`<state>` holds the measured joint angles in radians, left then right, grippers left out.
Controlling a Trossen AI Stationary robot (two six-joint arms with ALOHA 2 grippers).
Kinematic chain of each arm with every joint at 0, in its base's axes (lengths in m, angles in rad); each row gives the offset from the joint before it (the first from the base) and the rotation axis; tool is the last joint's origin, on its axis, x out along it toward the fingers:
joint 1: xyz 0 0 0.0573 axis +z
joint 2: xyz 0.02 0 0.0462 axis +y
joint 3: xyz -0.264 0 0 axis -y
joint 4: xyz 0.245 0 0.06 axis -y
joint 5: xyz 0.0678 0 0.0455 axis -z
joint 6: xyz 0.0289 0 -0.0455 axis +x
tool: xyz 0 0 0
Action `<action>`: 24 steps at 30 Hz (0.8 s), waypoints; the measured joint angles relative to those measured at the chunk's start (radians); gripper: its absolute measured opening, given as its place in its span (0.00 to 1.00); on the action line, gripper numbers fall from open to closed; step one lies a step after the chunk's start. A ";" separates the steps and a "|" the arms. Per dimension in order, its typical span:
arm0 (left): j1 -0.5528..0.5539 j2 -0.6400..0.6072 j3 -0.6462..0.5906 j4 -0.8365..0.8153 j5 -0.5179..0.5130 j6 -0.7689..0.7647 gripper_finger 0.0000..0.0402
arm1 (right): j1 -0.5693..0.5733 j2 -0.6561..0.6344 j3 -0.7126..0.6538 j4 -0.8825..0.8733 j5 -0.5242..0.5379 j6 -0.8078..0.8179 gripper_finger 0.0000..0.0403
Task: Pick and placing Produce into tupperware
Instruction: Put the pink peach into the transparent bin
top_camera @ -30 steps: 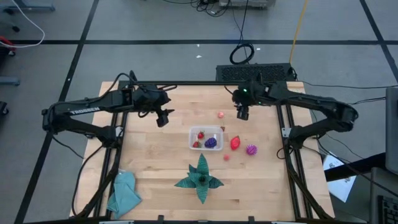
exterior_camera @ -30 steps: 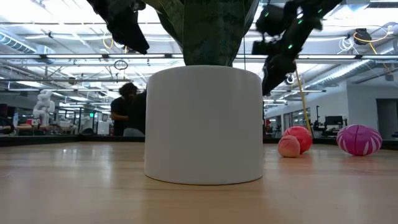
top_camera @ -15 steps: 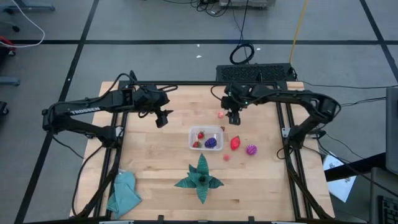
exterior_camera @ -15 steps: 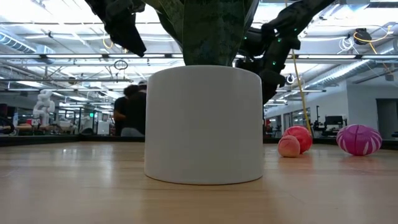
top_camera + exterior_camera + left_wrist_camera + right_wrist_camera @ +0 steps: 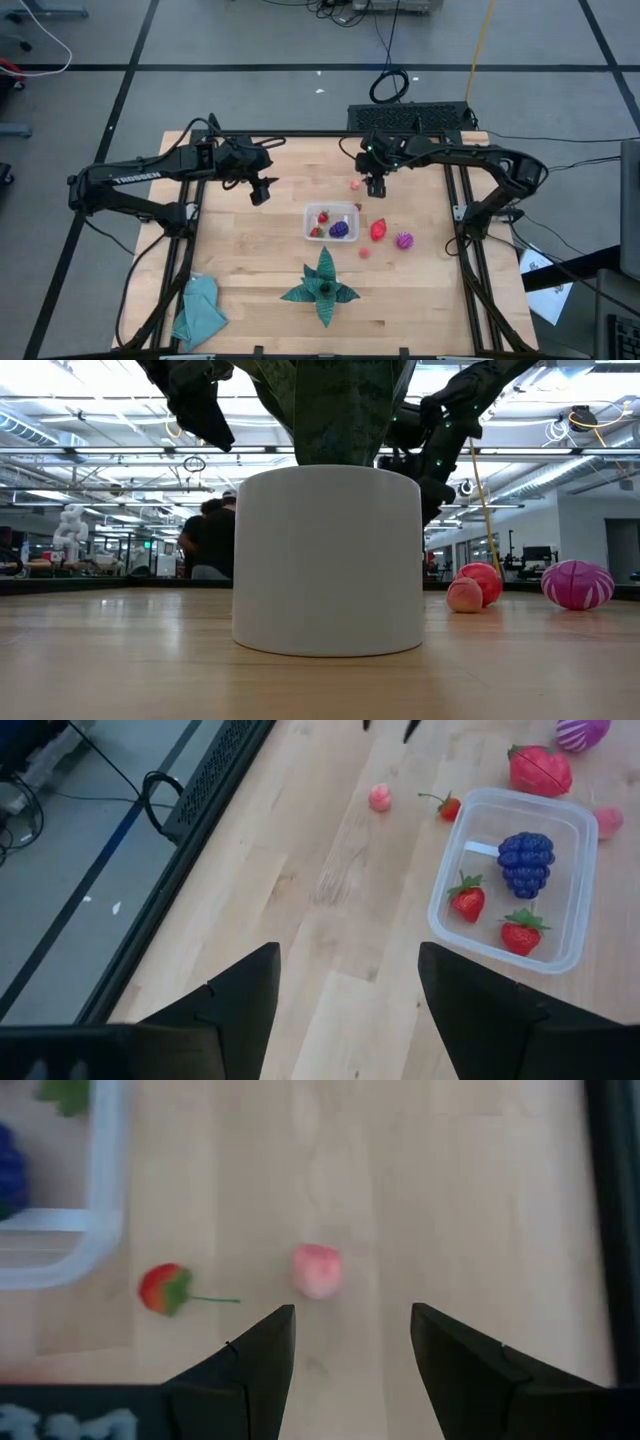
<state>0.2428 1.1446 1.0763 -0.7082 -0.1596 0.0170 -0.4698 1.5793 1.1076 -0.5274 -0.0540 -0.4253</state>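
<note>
right wrist view: right gripper open, seemingly above pink fruit.

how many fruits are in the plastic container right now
3: a bunch of purple grapes and two strawberries, one beside the grapes and one near the container edge. Nothing looks hidden.

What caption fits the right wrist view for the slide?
Open right gripper hovers above a small pink fruit, beside a stemmed red fruit and the tupperware.
</note>
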 joint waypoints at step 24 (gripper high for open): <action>0.000 0.000 0.000 -0.008 0.000 0.005 0.61 | 0.005 -0.020 0.000 0.000 0.057 -0.117 0.48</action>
<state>0.2428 1.1449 1.0763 -0.7162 -0.1596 0.0216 -0.4644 1.5592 1.1076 -0.5272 0.0029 -0.5423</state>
